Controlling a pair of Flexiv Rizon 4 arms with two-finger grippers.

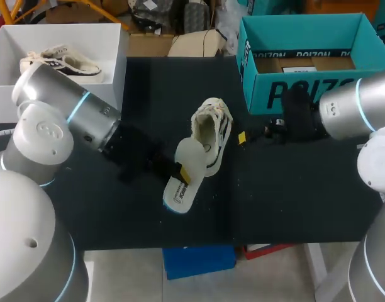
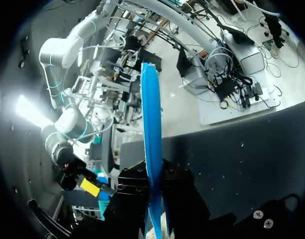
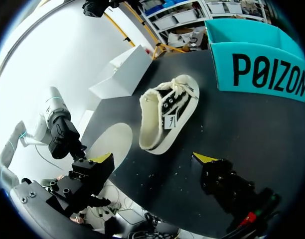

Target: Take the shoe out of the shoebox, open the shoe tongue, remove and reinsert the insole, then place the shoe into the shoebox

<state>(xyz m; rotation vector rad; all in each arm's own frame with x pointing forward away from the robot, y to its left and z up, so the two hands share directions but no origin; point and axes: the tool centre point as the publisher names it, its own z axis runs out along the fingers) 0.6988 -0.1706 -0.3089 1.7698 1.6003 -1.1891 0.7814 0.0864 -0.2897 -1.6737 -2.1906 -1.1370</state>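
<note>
A cream shoe (image 1: 211,133) with dark side stripes was seen lying near the middle of the black worktop (image 1: 293,195), outside the teal shoebox (image 1: 306,94). The shoebox stood open at the far right of the worktop, well apart from the shoe.

The left arm (image 1: 85,119) was extended from the left edge towards the shoe. The left jaws were clamped on the insole (image 1: 183,179), one finger pressed against each face. In the left wrist view the insole (image 2: 151,129) was seen edge-on, its blue underside showing, projecting ahead of the fingers. Its pale upper face was seen from above. The insole was held just beside the shoe, on the near side of it; whether the two touched could not be told.

The right arm (image 1: 353,110) was positioned in front of the shoebox. The right jaws were spread wide apart with nothing between them and were placed between shoe and shoebox, pointed at the shoe.

A white box (image 1: 111,69) was seen at the far left corner, with a second shoe (image 1: 61,61) lying inside it.
</note>
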